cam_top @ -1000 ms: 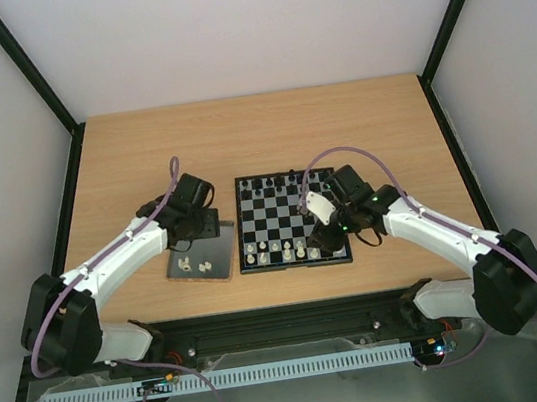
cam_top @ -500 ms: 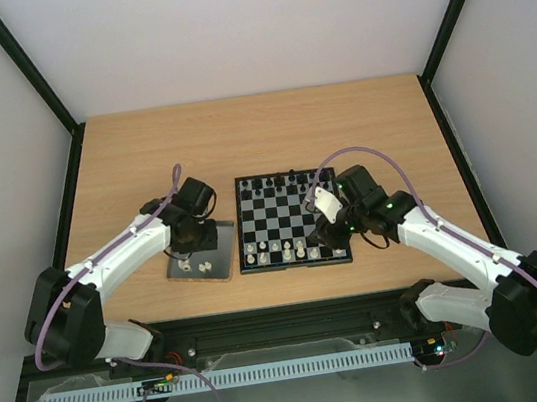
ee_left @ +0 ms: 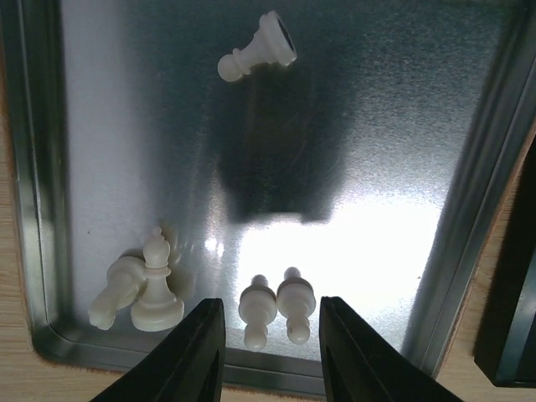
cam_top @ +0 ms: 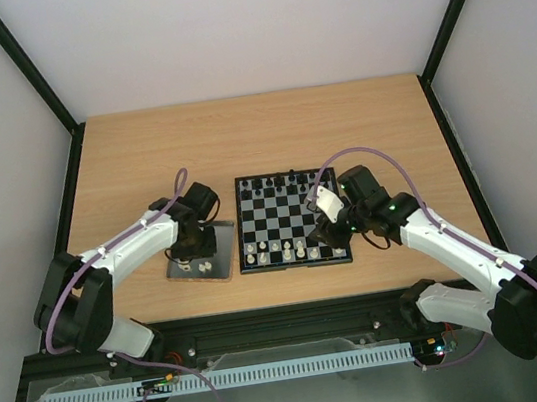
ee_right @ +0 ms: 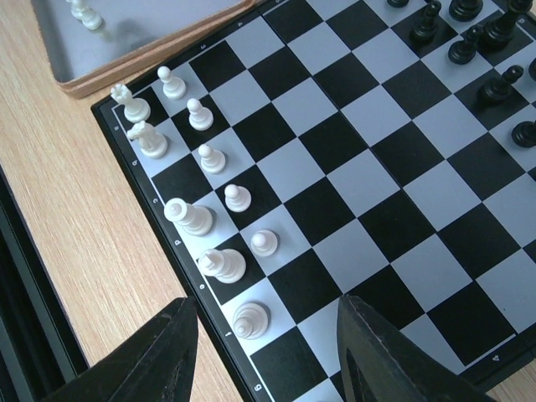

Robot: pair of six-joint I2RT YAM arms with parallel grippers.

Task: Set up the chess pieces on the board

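The board point(cam_top: 290, 220) lies mid-table, with black figures along its far rows and white chess pieces point(ee_right: 209, 157) along its near-left rows. My left gripper point(ee_left: 272, 347) is open low over the grey tray point(ee_left: 42, 167). Two standing white pawns point(ee_left: 276, 306) sit between its fingers. A standing white piece point(ee_left: 157, 289) leans by another lying one at the tray's near-left corner, and one lying pawn point(ee_left: 258, 52) is farther off. My right gripper point(ee_right: 266, 352) is open and empty above the board's near rim, just past a white bishop point(ee_right: 250, 319).
The tray point(cam_top: 200, 254) with its tan edge sits left of the board, close to its side. The board's black rim point(ee_right: 167, 243) runs beside bare wood table point(ee_right: 75, 218). A black rail point(cam_top: 286, 320) lines the near table edge.
My left gripper has moved down closer to the tray's near end. My right gripper has lifted and drawn back slightly from the board's near-right squares.
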